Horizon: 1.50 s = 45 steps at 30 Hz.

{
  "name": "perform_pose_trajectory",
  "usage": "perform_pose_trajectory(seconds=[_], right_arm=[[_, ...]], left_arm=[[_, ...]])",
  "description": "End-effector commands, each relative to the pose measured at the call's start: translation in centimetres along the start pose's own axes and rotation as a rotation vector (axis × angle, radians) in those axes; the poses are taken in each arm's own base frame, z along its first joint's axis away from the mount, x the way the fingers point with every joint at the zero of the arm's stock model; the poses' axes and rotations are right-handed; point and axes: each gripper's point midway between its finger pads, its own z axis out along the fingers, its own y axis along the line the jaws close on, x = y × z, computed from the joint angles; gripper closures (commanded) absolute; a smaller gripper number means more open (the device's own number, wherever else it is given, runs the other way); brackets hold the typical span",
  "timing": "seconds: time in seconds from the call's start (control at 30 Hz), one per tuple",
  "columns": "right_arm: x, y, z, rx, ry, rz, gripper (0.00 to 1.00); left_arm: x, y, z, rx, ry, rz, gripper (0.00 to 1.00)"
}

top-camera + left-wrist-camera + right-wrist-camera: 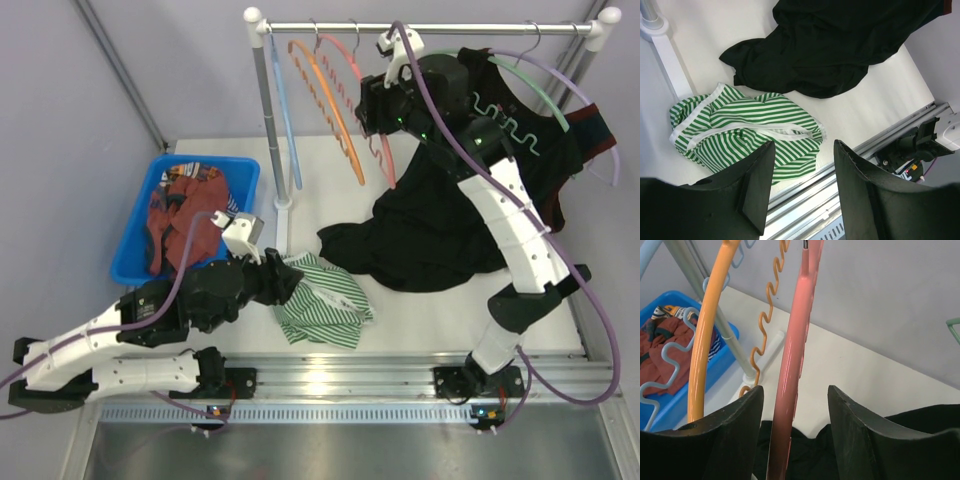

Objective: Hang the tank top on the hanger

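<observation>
The green and white striped tank top (322, 300) lies crumpled on the table near the front edge; it also shows in the left wrist view (745, 127). My left gripper (292, 287) hovers at its left edge, open and empty (802, 150). The pink hanger (368, 100) hangs by its hook from the rail (430, 28). My right gripper (366, 112) is raised at the rail, open, with the pink hanger's arm (792, 355) passing between its fingers, nearer the left one, untouched by either.
An orange hanger (328, 100) and a light blue hanger (282, 100) hang left of the pink one. A large black garment (440, 225) hangs on a green hanger (520, 85) and spills onto the table. A blue bin (150, 235) with red cloth stands left. The rack post (270, 120) rises nearby.
</observation>
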Motion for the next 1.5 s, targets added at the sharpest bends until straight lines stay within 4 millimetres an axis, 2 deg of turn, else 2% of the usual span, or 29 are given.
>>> perform_pose_trajectory(seconds=[0.0,0.13,0.3,0.4,0.43,0.57,0.77,0.87,1.17,1.47], right_arm=[[-0.6,0.3,0.5,0.025,-0.018,-0.042,0.46],[-0.8,0.5,0.5,0.033,-0.025,-0.048,0.48],[-1.3,0.5,0.3,0.052,-0.041,-0.052,0.58],[-1.2,0.2,0.4,0.077,-0.038,-0.059,0.72],[-1.3,0.2,0.4,0.081,-0.039,-0.061,0.81],[-1.5,-0.2,0.2,0.109,-0.045,-0.061,1.00],[-2.7,-0.6,-0.6,0.139,-0.089,-0.053,1.00],[-4.3,-0.5,-1.3,0.136,-0.147,-0.033,1.00],[-7.0,-0.3,-3.0,0.120,-0.254,-0.026,1.00],[-6.6,-0.7,-4.3,0.137,-0.259,-0.009,1.00]], left_arm=[[-0.8,0.3,-0.4,-0.014,-0.031,-0.010,0.44],[-0.7,0.3,-0.2,-0.018,-0.029,-0.007,0.44],[-0.6,0.4,-0.1,-0.023,-0.030,-0.006,0.44],[-0.5,0.5,-0.1,-0.026,-0.029,-0.007,0.44],[-0.6,0.5,0.0,-0.026,-0.031,-0.006,0.44],[-0.6,0.5,0.0,-0.028,-0.031,-0.007,0.44],[-0.5,0.5,0.0,-0.027,-0.027,-0.008,0.44],[-0.5,0.5,0.0,-0.028,-0.028,-0.010,0.44],[-0.2,0.6,0.1,-0.031,-0.020,-0.005,0.45],[-0.3,0.9,0.0,-0.038,-0.026,-0.008,0.44]])
